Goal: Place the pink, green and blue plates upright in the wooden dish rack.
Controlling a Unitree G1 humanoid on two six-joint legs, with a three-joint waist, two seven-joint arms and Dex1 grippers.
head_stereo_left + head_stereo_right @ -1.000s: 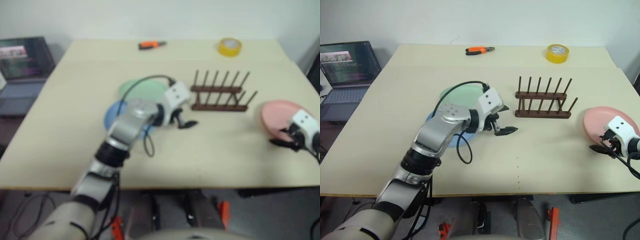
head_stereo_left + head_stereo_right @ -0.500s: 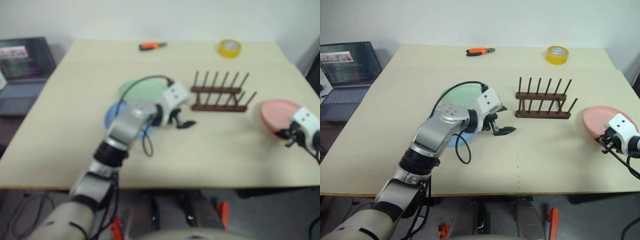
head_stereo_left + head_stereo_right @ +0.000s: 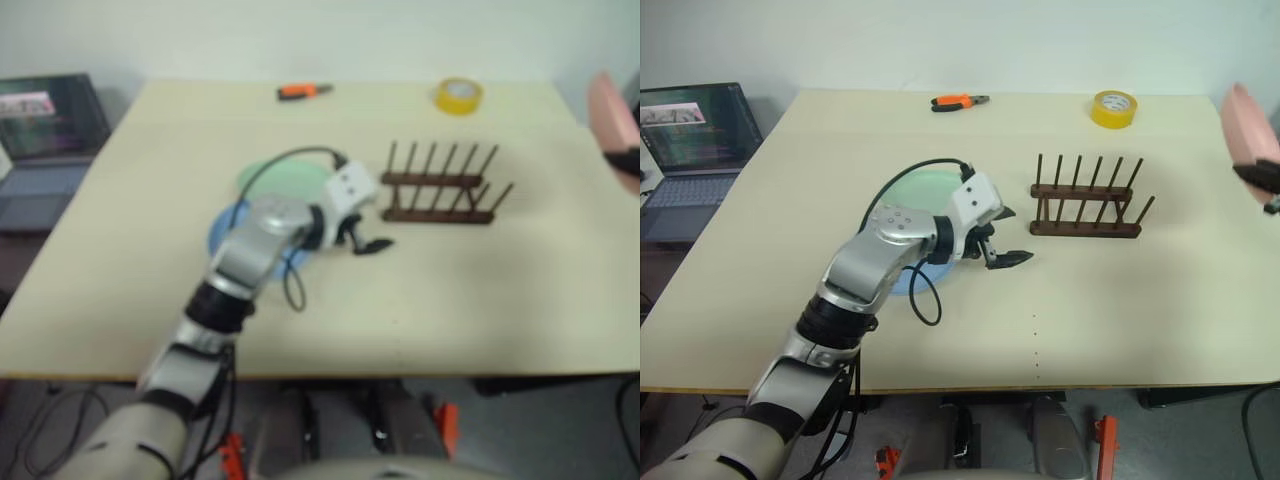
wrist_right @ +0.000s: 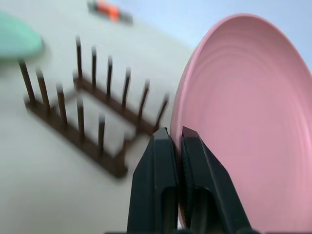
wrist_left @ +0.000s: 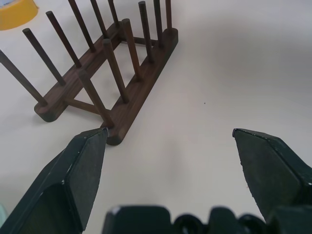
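You are holding the salmon-pink round plastic plate (image 4: 243, 122) on edge, right gripper (image 4: 179, 139) clamped on its rim. The dark wooden peg rack (image 3: 1086, 200) is lying to that gripper's left and lower, rails running crosswise. Left gripper (image 3: 1002, 258) is hanging spread apart beside the rack.
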